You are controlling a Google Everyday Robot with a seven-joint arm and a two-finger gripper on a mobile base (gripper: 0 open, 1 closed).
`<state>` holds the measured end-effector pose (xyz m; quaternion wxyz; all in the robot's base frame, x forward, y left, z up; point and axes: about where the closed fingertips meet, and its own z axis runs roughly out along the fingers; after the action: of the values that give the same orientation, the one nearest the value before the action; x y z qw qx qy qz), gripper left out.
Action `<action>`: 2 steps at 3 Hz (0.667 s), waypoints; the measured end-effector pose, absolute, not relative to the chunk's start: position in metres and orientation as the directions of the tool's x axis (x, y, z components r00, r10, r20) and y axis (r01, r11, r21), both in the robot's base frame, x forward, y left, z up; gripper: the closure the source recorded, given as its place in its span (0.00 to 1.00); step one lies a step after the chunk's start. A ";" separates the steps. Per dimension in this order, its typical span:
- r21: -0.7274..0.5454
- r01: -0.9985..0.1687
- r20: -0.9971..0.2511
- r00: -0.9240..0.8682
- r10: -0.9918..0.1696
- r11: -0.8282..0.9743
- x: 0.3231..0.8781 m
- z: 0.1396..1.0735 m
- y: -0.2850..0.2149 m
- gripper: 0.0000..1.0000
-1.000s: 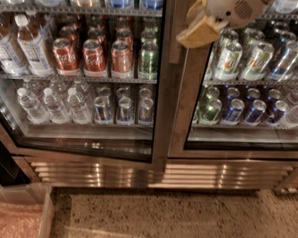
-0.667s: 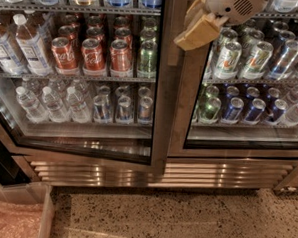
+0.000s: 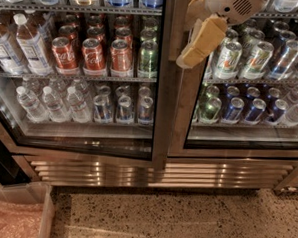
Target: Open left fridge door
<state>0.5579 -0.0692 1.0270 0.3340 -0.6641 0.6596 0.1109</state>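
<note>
The left fridge door [image 3: 162, 106] is a tall glass pane in a bronze-steel frame. Red soda cans [image 3: 94, 55] and clear water bottles [image 3: 49, 103] show behind it. My gripper [image 3: 200, 41], with tan pads below a white wrist, hangs at the upper right. It sits in front of the vertical frames where the two doors meet, just right of the left door's edge and level with the can shelf. The door's lower edge sits slightly skewed against the grille below.
The twin right door [image 3: 248, 141] shows white-green and blue cans. A ribbed steel grille [image 3: 161, 174] runs under both doors. A clear plastic bin [image 3: 14, 214] stands at the lower left on the speckled floor [image 3: 183, 223].
My gripper has opened wider by the frames between the doors. The left door looks much the same.
</note>
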 end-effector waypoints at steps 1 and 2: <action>-0.293 -0.955 -0.574 0.134 -0.808 0.049 0.555 1.028 -0.057 0.23; -0.286 -0.958 -0.572 0.139 -0.808 0.037 0.552 1.027 -0.060 0.46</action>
<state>0.5518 -0.0599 1.0265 0.3194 -0.6838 0.6455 0.1170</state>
